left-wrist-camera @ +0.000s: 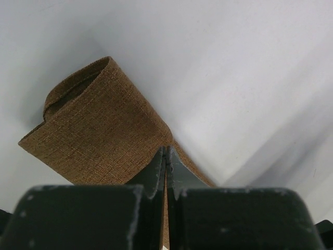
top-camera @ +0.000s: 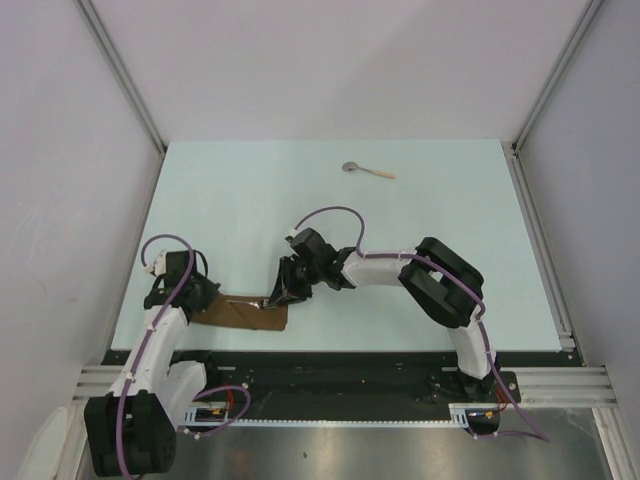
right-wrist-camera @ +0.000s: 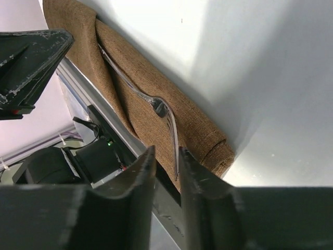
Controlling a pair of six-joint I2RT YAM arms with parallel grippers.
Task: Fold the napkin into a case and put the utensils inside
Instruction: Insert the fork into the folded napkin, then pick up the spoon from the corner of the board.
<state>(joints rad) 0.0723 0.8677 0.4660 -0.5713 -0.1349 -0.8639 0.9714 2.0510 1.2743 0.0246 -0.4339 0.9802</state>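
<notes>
Case (top-camera: 245, 314): one, coarse brown woven cloth, folded into a long flat pocket, at the near left edge of the table (top-camera: 300, 180).
Utensils: two. One thin silvery fork (right-wrist-camera: 162, 109) lies in the pocket's open fold. One spoon (top-camera: 368, 171), round bowl and pale handle, lies alone far back.
Left claw (left-wrist-camera: 166, 152): shut just over the case's edge.
Right claw (right-wrist-camera: 167, 153): narrow gap, fork end just at it; contact unclear.
</notes>
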